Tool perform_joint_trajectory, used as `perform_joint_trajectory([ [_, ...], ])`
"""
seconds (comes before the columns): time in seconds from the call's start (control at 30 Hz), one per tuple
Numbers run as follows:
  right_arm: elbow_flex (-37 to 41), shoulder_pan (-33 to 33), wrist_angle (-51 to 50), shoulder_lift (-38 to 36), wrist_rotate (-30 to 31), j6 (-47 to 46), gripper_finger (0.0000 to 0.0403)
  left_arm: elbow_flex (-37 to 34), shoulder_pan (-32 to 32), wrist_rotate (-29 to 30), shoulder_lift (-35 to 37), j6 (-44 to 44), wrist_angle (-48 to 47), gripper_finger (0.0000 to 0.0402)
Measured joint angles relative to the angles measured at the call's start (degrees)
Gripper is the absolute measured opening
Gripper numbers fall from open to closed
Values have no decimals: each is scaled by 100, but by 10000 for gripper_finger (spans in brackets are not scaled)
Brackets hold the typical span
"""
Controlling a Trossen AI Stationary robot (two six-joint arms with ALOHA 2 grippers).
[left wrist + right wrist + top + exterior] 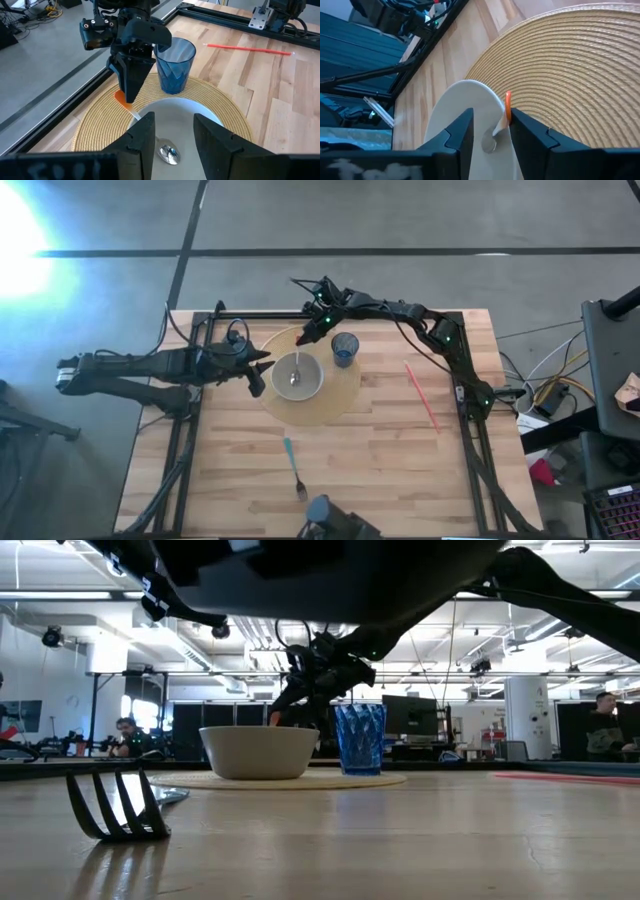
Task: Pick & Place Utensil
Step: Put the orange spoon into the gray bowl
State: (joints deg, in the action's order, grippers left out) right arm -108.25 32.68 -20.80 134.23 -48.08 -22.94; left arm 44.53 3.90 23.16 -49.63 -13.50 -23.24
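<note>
A metal spoon (pixel 294 377) with an orange handle end (pixel 121 97) lies in the white bowl (pixel 318 387). Its scoop (pixel 167 153) is inside and its stem leans on the far rim. The bowl stands on a round woven placemat (pixel 335 408) next to a blue cup (pixel 345 350). My right gripper (pixel 492 131) reaches in from the far side and is open, a finger on either side of the orange handle. My left gripper (pixel 172 134) hovers open above the bowl's left rim with nothing between its fingers. My right gripper stands open around the spoon's orange handle end (pixel 508 107), slanting down from the table's far side. One finger (pixel 527 134) is right beside the handle; I cannot tell whether it touches. The spoon rests with its scoop in the bowl and its stem on the rim.
A fork with a teal handle (pixel 293 465) lies on the bare wood near the table's near edge, its tines close to the low camera (pixel 115 806). A thin red straw (pixel 422 396) lies to the right of the placemat. People sit in the room beyond the table.
</note>
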Motion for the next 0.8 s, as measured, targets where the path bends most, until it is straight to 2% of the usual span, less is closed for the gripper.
perform_joint_trajectory([
  [0.8,0,151,-46,-90,-41,-111,134,0,0,0,1,2,-1,126],
])
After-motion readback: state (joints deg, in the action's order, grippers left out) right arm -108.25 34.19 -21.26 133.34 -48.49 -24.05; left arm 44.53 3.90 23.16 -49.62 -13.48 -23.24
